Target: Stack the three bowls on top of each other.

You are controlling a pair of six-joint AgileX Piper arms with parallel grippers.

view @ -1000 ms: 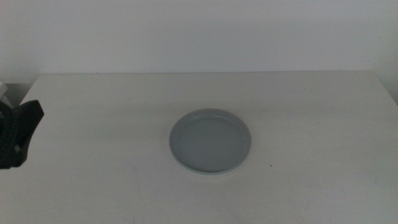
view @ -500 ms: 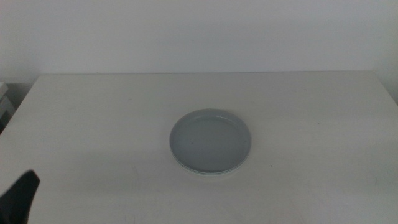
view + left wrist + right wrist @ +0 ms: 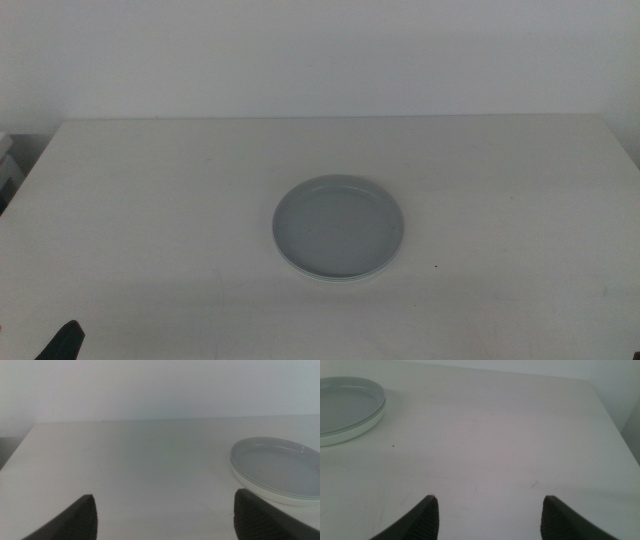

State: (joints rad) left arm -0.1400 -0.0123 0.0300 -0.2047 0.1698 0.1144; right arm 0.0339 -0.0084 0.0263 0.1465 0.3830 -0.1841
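A grey-blue bowl (image 3: pixel 338 225) sits at the table's middle, on top of a stack. Under it, thin paler rims (image 3: pixel 335 277) of lower bowls show at the near side. The left wrist view shows the same stack (image 3: pixel 280 467), with a pale green and a white rim beneath the grey-blue one. In the right wrist view the stack (image 3: pixel 345 407) lies far off. My left gripper (image 3: pixel 165 520) is open over bare table near the front left corner, and only a dark tip (image 3: pixel 62 342) of it shows in the middle view. My right gripper (image 3: pixel 490 515) is open over bare table, well apart from the stack.
The white table (image 3: pixel 500 170) runs back to a pale wall. Its right edge (image 3: pixel 615 425) shows in the right wrist view and its left edge (image 3: pixel 20 445) in the left wrist view. A small dark speck (image 3: pixel 435 266) lies right of the stack.
The left gripper has drawn back from the table's left side down to the bottom left corner of the middle view. The stack has not moved.
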